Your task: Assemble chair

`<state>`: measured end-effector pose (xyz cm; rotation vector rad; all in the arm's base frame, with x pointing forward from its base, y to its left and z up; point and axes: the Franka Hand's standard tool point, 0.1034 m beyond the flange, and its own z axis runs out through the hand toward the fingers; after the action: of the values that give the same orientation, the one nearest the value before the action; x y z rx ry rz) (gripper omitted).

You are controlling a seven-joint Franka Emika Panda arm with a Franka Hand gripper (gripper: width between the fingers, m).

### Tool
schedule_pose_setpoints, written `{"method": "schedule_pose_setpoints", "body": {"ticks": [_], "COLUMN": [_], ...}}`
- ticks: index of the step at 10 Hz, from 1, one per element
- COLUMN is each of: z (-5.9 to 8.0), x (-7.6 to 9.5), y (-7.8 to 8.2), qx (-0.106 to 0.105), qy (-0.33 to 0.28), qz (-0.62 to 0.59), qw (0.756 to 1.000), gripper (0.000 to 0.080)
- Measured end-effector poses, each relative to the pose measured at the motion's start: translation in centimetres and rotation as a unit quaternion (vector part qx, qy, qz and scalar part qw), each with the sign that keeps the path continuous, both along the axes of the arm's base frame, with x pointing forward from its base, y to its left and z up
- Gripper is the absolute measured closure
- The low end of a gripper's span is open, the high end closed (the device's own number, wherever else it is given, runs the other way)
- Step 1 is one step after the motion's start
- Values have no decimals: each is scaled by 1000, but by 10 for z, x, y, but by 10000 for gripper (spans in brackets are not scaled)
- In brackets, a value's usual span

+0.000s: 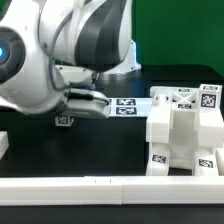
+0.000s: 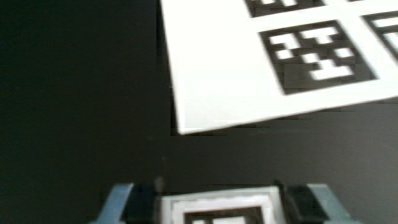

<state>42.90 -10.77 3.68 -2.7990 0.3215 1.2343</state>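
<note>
In the wrist view my gripper [image 2: 222, 198] is shut on a small white chair part [image 2: 222, 212] with a black-and-white tag on its face. One blue-grey finger [image 2: 128, 204] stands against each side of it. In the exterior view the same small tagged part [image 1: 65, 120] shows at the tip of the gripper [image 1: 66, 115], just above the black table, at the exterior view's left. The partly joined chair [image 1: 185, 130], a white blocky structure with several tags, stands at the exterior view's right, apart from the gripper.
The marker board [image 1: 125, 105] lies flat on the table between the gripper and the chair structure; its corner [image 2: 267, 70] shows in the wrist view's upper right. A long white rail [image 1: 110, 186] runs along the table's front edge. My arm's bulky white body [image 1: 60, 50] hides the table's back left.
</note>
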Motion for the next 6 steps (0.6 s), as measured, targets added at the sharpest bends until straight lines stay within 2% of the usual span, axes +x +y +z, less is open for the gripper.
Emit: {"method": "schedule_pose_setpoints", "body": {"ticks": [1,2,3,4,6], "z": [21,33,32,21,24], "x": [6,12,11,7,14], "y": [12,19,20,17,17], "qx": [-4,-9,-13,-24,-34], "qy": [-26,-61,-85,-117,-171], "qz": [-6,2,10,19,23], "qw": [1000,998,996,993,984], "gripper": [518,518,518,517,517]}}
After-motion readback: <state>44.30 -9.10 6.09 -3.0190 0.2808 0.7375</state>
